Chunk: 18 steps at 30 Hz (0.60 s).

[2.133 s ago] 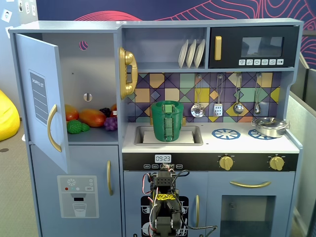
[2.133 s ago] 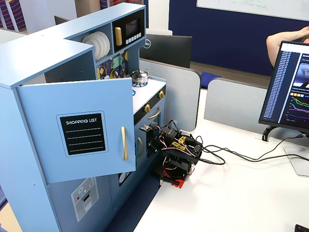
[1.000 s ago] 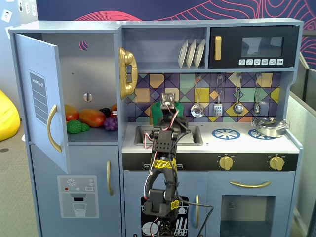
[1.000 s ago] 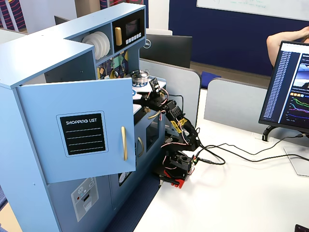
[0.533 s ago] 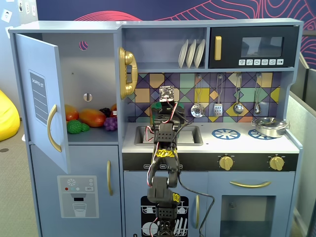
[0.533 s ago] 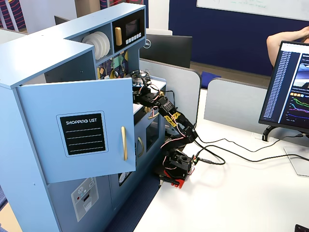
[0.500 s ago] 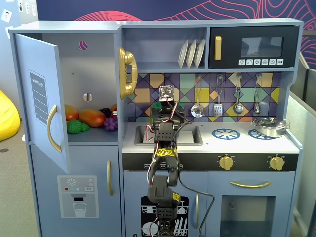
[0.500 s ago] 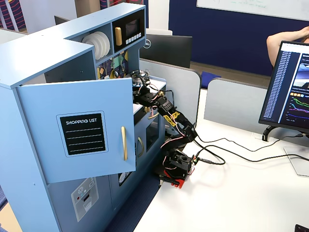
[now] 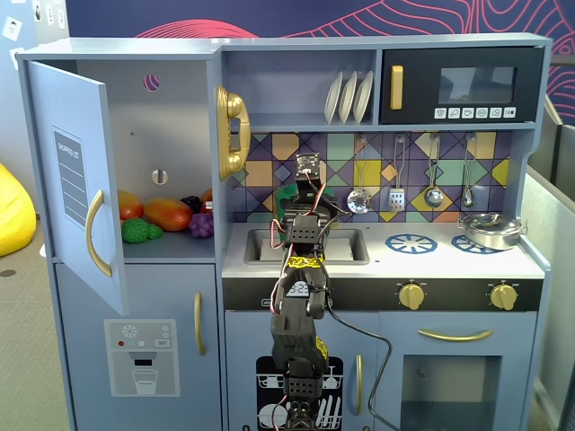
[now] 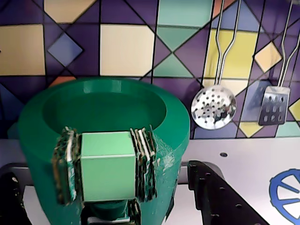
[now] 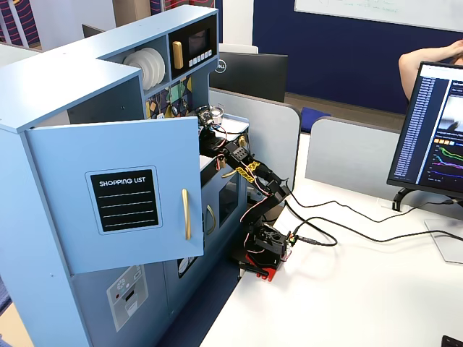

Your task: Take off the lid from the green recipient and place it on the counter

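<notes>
Here the toy kitchen fills a fixed view, its upper left door swung open. The white bench runs along its middle, with the sink at the left end and a silver pot near the back right corner. The arm rises in front of the bench's front edge and leans over the sink towards the back edge.

In the wrist view the green recipient stands upright in the sink, against the patterned wall and left of a blue burner ring. Its top shows a sunken round green hollow. Whether the lid lies in it cannot be told.

The gripper is spread wide, one black finger low on each side of the recipient, and grips nothing. A skimmer hangs on the wall just right of the recipient.
</notes>
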Available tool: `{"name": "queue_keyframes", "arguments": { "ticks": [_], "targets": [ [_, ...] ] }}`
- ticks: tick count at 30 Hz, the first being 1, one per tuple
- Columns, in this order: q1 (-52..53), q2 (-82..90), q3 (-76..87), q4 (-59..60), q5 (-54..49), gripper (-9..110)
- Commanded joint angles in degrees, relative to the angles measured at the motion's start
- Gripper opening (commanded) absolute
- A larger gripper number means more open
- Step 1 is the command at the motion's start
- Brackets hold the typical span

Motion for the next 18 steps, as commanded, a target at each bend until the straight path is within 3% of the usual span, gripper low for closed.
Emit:
{"name": "queue_keyframes", "arguments": {
  "ticks": [1, 11, 18],
  "targets": [
    [-1.05, -1.67, -4.31, -3.34, -1.05, 39],
    [-1.85, -6.86, -8.61, -3.69, 0.70, 31],
    [-4.48, -6.59, -8.26, -2.29, 1.14, 4]
  ]
}}
